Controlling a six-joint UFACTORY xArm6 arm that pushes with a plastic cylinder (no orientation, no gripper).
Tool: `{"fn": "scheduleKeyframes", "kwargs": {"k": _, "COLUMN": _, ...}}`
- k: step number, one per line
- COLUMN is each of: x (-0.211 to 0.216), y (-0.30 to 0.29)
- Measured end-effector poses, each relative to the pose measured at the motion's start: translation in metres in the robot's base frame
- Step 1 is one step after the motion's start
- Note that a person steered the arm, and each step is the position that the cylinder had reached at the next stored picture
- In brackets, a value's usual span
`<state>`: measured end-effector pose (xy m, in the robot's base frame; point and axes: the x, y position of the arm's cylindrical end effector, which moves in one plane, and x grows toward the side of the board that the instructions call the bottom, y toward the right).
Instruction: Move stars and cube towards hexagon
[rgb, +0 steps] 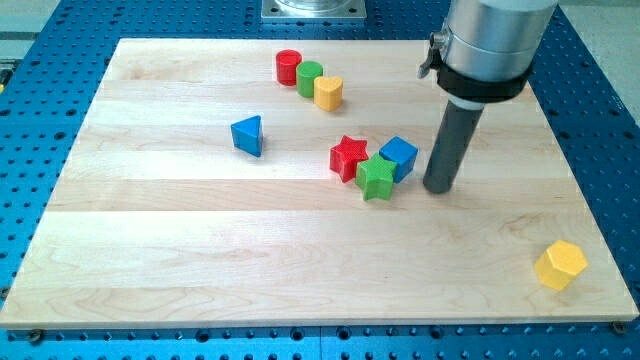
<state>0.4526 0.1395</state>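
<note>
A red star, a green star and a blue cube sit clustered together near the board's middle, touching one another. My tip rests on the board just right of the blue cube, a small gap apart. A yellow hexagon lies alone near the board's bottom right corner.
A red cylinder, a green cylinder and a yellow block stand in a row near the view's top. A blue triangle lies left of centre. The wooden board rests on a blue perforated table.
</note>
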Motion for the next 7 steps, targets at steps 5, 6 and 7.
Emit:
{"fn": "scheduleKeyframes", "kwargs": {"k": 5, "x": 0.005, "y": -0.071}}
{"fn": "scheduleKeyframes", "kwargs": {"k": 6, "x": 0.036, "y": -0.042}}
{"fn": "scheduleKeyframes", "kwargs": {"k": 7, "x": 0.045, "y": -0.02}}
